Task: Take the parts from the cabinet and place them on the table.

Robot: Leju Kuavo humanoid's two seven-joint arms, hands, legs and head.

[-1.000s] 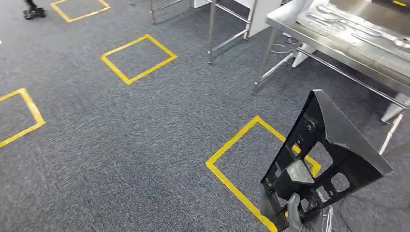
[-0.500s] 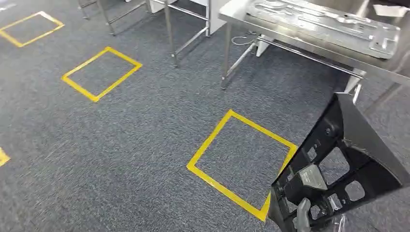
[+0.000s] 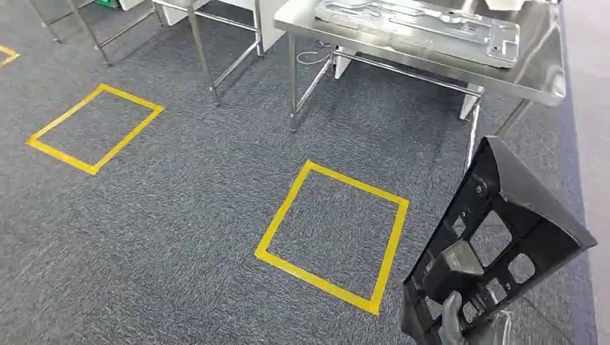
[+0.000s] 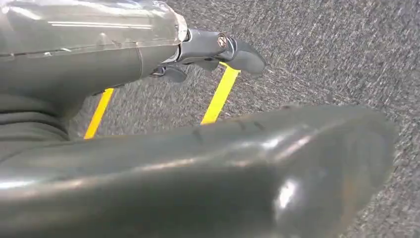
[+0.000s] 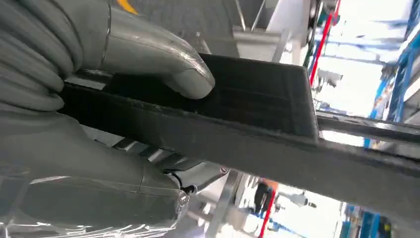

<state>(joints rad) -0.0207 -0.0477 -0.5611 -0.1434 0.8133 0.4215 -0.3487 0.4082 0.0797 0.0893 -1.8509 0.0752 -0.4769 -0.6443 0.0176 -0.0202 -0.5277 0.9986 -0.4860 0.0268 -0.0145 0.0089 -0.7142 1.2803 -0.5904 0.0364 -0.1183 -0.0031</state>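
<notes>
Overhead first: from the head view the right hand (image 3: pixel 453 323) is gripping the black part (image 3: pixel 503 237) by its lower end, so the long ribbed frame is standing tilted upward and away from the body, its cut-out windows facing the camera. Carrying it upright like this is probably keeping the far end off the carpet (image 3: pixel 180 215) and in sight while the robot is walking. The steel table (image 3: pixel 532 68), the drop-off point, is lying ahead and slightly right, well apart from the part, with a grey metal panel (image 3: pixel 424 25) already lying on its top; a yellow taped square (image 3: pixel 331 230) is sitting on the floor between robot and table. Judgement: transport is well along, placement not yet begun. Left wrist view next: the left hand (image 4: pixel 218 47) is hanging over carpet with a yellow tape line (image 4: pixel 220 94) beyond it; nothing is showing in its fingers (image 4: pixel 242 54), which are reaching out rather than curling, so I am reading it as released and idle, though a dark curved body part is blocking much of the frame. Right wrist view last: this one is supplying what the head view is hiding, the grip itself, with the thick thumb (image 5: pixel 163 54) pressing on the flat face of the black part and the fingers wrapping beneath the edge, a firm clamp. It is also showing table legs and bright workshop background past the part's edge.
</notes>
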